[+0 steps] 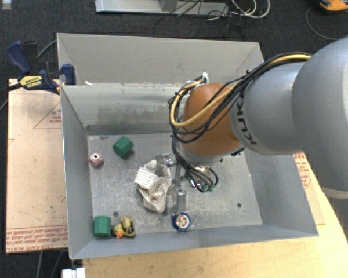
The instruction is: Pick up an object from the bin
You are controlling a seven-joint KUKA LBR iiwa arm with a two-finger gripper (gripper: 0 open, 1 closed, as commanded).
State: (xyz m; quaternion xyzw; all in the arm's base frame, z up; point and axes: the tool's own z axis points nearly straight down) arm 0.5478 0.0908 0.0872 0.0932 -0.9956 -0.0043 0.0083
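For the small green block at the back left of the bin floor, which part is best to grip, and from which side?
Probably from straight above, closing on two opposite flat sides of the green block. It sits alone on the bin floor, apart from the pink spool, so both sides look free.

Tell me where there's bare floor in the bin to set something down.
Widest: the bin floor right of the gripper. Smaller: between pink spool, cloth and front green block. Crowded: cloth, gripper and blue disc mid-bin.
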